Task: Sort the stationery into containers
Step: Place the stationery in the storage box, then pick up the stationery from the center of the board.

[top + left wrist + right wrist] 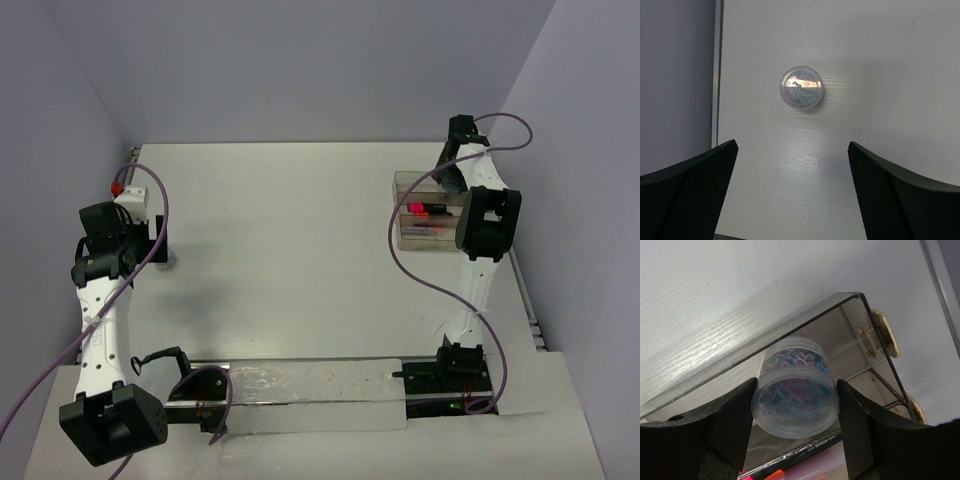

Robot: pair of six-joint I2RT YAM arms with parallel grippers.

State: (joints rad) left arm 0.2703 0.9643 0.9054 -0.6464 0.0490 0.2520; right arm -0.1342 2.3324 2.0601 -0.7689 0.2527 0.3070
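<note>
We can read no text. In the upper centre of the left wrist view, the round lid (801, 88) bears a blurred word; in the right wrist view's centre, the clear jar (795, 390) bears a tiny illegible line.

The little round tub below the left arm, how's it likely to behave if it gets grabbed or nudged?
The round tub sits flat, so a nudge would probably slide it, not roll it. Its shiny clear plastic looks rigid but may slip between the pads of the left end effector. Being small, it is likely light.
</note>
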